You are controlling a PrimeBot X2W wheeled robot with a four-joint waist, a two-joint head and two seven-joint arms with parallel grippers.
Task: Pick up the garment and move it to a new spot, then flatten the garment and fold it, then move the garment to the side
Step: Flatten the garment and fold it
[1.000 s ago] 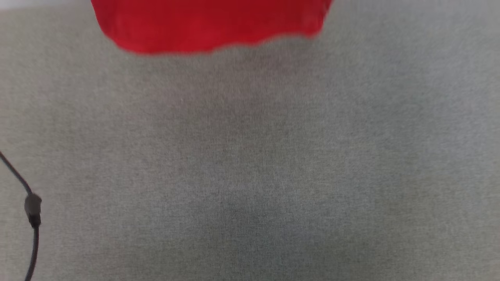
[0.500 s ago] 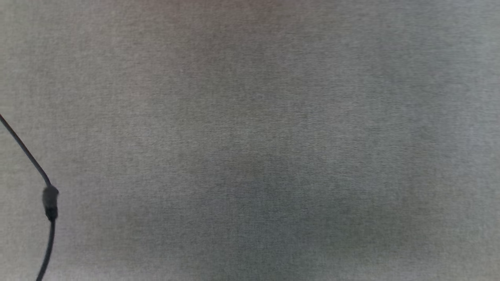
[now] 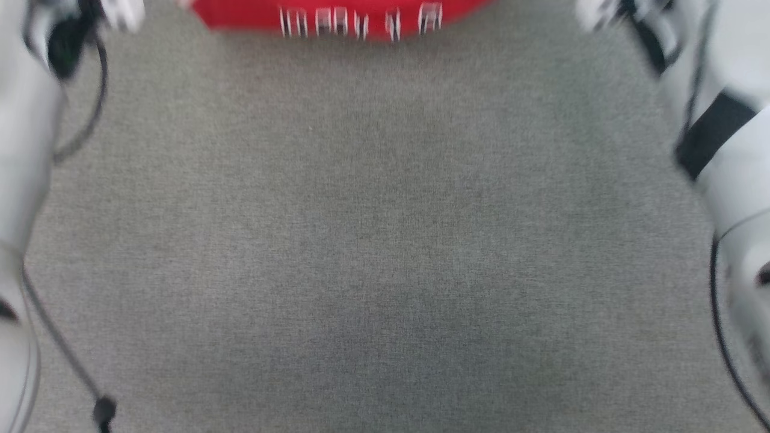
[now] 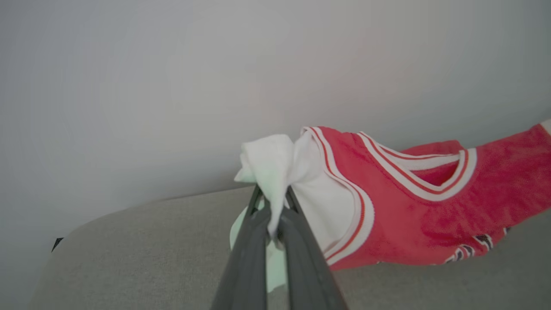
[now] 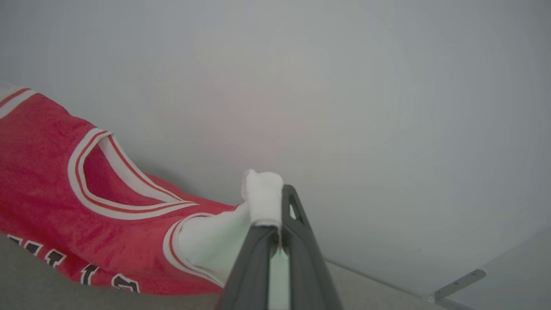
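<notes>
Two pale forearms (image 3: 24,150) flank a grey woven surface (image 3: 385,240) in the head view, with the red basketball top with white-outlined lettering (image 3: 337,15) at its far edge. Left wrist view: the left gripper (image 4: 275,202) clamps a white sleeve cuff (image 4: 267,159). Right wrist view: the right gripper (image 5: 277,215) pinches the other white cuff (image 5: 262,193).

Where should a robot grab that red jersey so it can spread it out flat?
At the two white sleeve ends, each approached from its own outer side. They jut out at opposite edges of the garment, so pinching both stretches the red body between them. The left end effector and right end effector are shut on them that way.
</notes>
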